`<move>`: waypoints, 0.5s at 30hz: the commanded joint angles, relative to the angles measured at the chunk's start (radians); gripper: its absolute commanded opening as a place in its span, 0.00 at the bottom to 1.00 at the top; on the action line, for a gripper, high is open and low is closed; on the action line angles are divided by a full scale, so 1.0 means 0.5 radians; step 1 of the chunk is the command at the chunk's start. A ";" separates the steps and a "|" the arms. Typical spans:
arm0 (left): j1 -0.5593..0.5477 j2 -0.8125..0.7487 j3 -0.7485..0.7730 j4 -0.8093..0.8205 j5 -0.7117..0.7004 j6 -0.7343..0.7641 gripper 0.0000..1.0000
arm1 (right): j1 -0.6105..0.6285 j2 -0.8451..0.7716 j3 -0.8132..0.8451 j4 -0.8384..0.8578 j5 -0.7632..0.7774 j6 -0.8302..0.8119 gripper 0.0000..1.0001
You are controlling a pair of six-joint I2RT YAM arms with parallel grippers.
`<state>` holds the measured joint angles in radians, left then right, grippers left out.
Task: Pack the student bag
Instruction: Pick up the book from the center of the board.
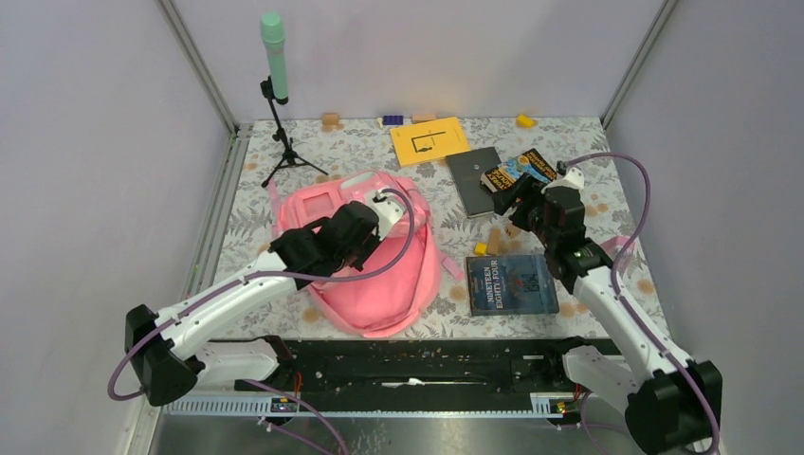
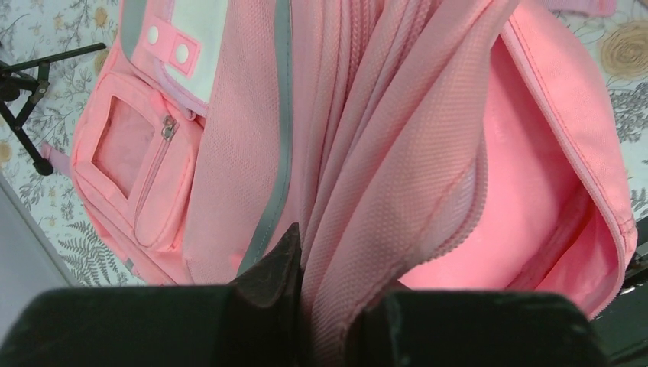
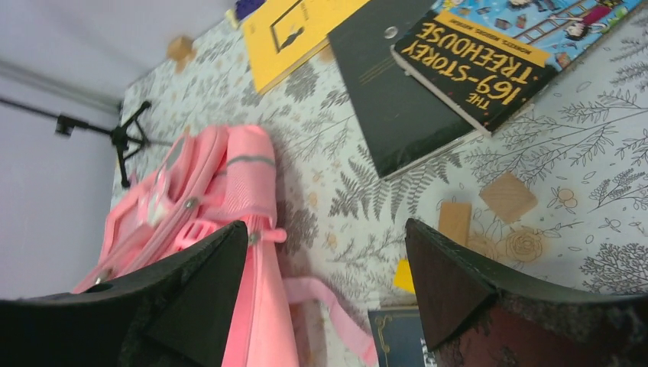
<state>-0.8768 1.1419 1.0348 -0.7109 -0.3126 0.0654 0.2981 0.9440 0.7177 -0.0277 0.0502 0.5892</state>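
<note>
Packing has barely begun: the left pincer (image 2: 328, 294) is clenched on a fold of the student bag (image 1: 398, 284) beside its zip, holding the main pocket open (nothing shows inside) as the bag lies left of centre on the counter (image 1: 360, 152). The right pincer (image 3: 327, 229) hangs spread and empty above the unpacked yellow book (image 1: 429, 139), dark notebook (image 1: 474, 178), Treehouse paperback (image 1: 521, 171) and Nineteen Eighty-Four (image 1: 512, 284).

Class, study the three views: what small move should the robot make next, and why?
Probably lower the open right gripper to the edge of the Treehouse book: the left gripper pinches fabric of the student bag, whose compartment gapes with no book visible inside.
</note>
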 commanded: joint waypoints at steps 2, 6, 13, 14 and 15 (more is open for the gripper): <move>0.012 0.050 0.284 0.287 0.156 -0.063 0.00 | -0.054 0.327 0.011 0.411 0.300 0.289 0.83; 0.048 -0.004 0.203 0.341 0.166 -0.039 0.00 | -0.088 0.624 0.124 0.451 0.496 0.380 0.83; 0.057 -0.114 0.080 0.393 0.150 -0.056 0.00 | -0.276 0.987 0.229 0.488 0.688 0.612 0.85; 0.057 -0.114 0.081 0.387 0.147 -0.057 0.00 | -0.307 1.032 0.241 0.492 0.690 0.636 0.86; 0.059 -0.109 0.080 0.381 0.135 -0.061 0.00 | -0.331 1.071 0.257 0.494 0.718 0.650 0.88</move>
<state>-0.8528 1.1355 1.0531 -0.6765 -0.2584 0.0620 0.1913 1.4189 0.7895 0.1703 0.3153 0.8188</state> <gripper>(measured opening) 0.135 0.854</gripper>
